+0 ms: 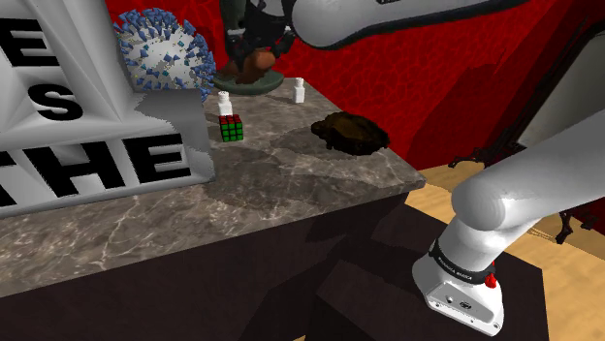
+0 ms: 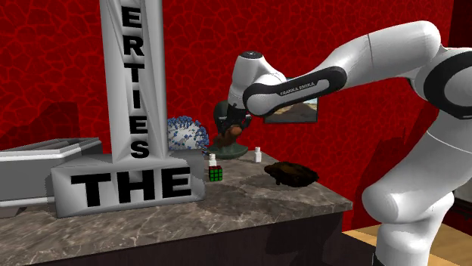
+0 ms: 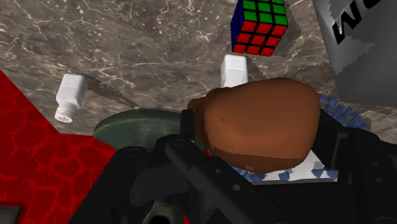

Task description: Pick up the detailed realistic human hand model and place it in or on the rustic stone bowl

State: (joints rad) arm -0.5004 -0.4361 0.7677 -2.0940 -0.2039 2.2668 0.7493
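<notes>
At the shoulder view's far left we see a tall grey block sculpture with black letters [image 1: 87,145] standing on the grey-brown veined marble counter [image 1: 291,184]. Just behind its corner sits a spiky ball of blue and white studs [image 1: 163,48]. Next comes a small white shaker bottle [image 1: 225,102], with a red, green and blue puzzle cube [image 1: 231,127] just in front of it. Further right, a round grey-green dish [image 1: 242,81] lies near the counter's back edge, before a red patterned wall [image 1: 407,87]. Right above the dish, the black two-finger gripper [image 1: 258,44] pinches the brown human hand model [image 1: 257,66] between its fingers. We cannot tell whether the model clears the dish. A second white shaker bottle [image 1: 299,91] stands just beside the dish. Well apart from the model, further right again, the dark brown rough-surfaced bowl [image 1: 351,133] rests near the counter's edge.
</notes>
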